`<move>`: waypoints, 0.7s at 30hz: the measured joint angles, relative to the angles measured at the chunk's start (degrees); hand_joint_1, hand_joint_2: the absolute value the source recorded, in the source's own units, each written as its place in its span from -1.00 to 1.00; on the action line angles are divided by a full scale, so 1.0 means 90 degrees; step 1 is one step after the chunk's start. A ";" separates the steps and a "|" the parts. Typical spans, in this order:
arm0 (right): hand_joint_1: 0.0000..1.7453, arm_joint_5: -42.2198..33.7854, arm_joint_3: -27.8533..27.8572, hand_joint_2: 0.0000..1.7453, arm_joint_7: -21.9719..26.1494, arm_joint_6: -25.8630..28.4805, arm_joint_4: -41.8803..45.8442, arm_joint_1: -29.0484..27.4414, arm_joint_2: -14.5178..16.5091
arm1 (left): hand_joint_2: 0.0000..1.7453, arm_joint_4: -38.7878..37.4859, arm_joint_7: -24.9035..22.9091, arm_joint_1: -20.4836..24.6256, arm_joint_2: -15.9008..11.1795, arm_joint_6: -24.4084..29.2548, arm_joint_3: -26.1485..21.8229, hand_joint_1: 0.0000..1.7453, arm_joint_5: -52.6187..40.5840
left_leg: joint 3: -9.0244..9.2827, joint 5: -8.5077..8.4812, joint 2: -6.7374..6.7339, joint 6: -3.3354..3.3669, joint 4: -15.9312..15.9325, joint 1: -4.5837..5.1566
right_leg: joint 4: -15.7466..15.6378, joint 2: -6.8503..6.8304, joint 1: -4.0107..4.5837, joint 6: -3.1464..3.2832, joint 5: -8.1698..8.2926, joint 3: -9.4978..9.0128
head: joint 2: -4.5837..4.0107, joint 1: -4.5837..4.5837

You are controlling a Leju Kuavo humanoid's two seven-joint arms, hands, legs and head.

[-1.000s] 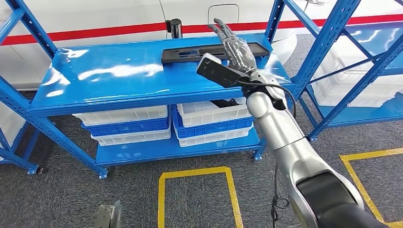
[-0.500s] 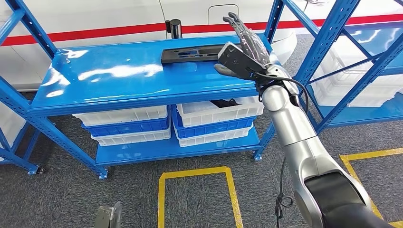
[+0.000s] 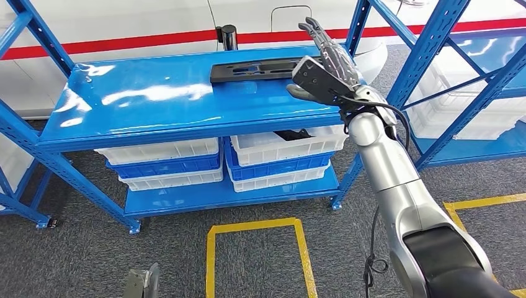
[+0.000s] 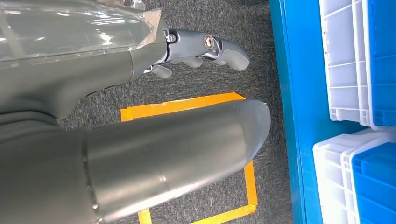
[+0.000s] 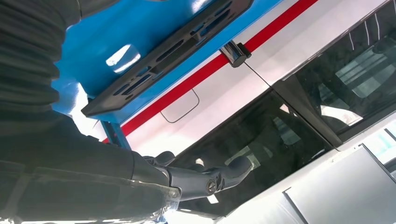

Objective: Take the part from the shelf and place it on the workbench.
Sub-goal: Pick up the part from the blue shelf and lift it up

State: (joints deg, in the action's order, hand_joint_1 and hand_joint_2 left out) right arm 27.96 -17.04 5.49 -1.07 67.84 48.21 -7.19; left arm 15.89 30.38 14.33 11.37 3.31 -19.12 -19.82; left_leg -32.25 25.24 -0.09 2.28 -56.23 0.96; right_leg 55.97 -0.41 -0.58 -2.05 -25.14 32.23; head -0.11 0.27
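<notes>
A long flat black part (image 3: 254, 69) with slots lies at the back of the blue shelf's top board (image 3: 155, 105). My right hand (image 3: 325, 62) hovers over the part's right end, palm edge-on, fingers stretched out and apart, holding nothing. The right wrist view shows the part (image 5: 168, 51) on the blue board and, apart from it, my right hand's fingers (image 5: 205, 177). My left hand (image 4: 201, 49) hangs low beside the shelf over the grey carpet, with nothing in it.
A dark cylinder (image 3: 229, 37) stands just behind the part. White and blue bins (image 3: 279, 155) fill the lower shelf. A second blue rack (image 3: 471, 93) stands at the right. Yellow tape squares (image 3: 257, 248) mark the carpet. A white vehicle with a red stripe is behind.
My right hand has moved a little to the right along the shelf, still over the part's right end. The part has not moved.
</notes>
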 joint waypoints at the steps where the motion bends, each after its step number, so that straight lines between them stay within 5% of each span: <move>1: -1.00 0.0000 -0.0002 1.00 0.0001 0.0000 0.0004 0.0000 -0.0002 | -1.00 0.0000 0.0000 0.0002 0.0001 -0.0007 0.0000 -1.00 0.0001 | -0.0001 0.0000 0.0000 0.0000 -0.0002 0.0001 | -0.0001 0.0000 -0.0003 -0.0002 0.0002 0.0000 | 0.0000 0.0000; 12: -1.00 -0.0007 -0.0070 1.00 -0.0007 0.0036 0.0017 -0.0009 -0.0002 | -1.00 0.0002 0.0000 0.0032 -0.0005 -0.0043 0.0000 -1.00 0.0055 | -0.0051 0.0002 0.0004 0.0009 -0.0059 0.0011 | -0.0004 -0.0001 -0.0077 -0.0045 0.0031 0.0008 | 0.0000 0.0001; 16: -1.00 -0.0007 -0.0110 1.00 -0.0012 0.0047 0.0030 0.0005 0.0003 | -1.00 0.0012 0.0005 0.0039 -0.0009 -0.0041 0.0000 -1.00 0.0077 | -0.0044 -0.0046 -0.0002 0.0103 0.0007 -0.0024 | 0.0033 0.0001 -0.0059 -0.0089 0.0016 0.0059 | 0.0000 0.0001; 18: -1.00 -0.0007 -0.0134 1.00 -0.0014 0.0055 0.0041 0.0023 -0.0001 | -1.00 0.0024 0.0014 0.0051 -0.0005 -0.0040 0.0000 -1.00 0.0091 | -0.0033 -0.0103 -0.0024 0.0168 0.0085 -0.0068 | 0.0490 0.0009 -0.0044 -0.0053 -0.0212 0.0306 | 0.0000 -0.0011; 21: -1.00 -0.0008 -0.0161 1.00 -0.0019 0.0063 0.0037 0.0001 -0.0008 | -1.00 0.0027 0.0021 0.0054 -0.0004 -0.0043 -0.0001 -1.00 0.0129 | -0.0067 -0.0115 -0.0036 0.0181 0.0085 -0.0073 | 0.1791 0.0018 -0.0064 -0.0015 -0.0697 0.0941 | 0.0000 -0.0024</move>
State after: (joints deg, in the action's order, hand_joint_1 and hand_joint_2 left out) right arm 27.88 -18.49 5.32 -0.51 68.17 48.22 -7.27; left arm 16.13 30.57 14.81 11.33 2.92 -19.13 -18.67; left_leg -32.85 24.20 -0.41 3.90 -55.47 0.30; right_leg 72.09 -0.25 -1.15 -2.19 -31.41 40.70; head -0.11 0.06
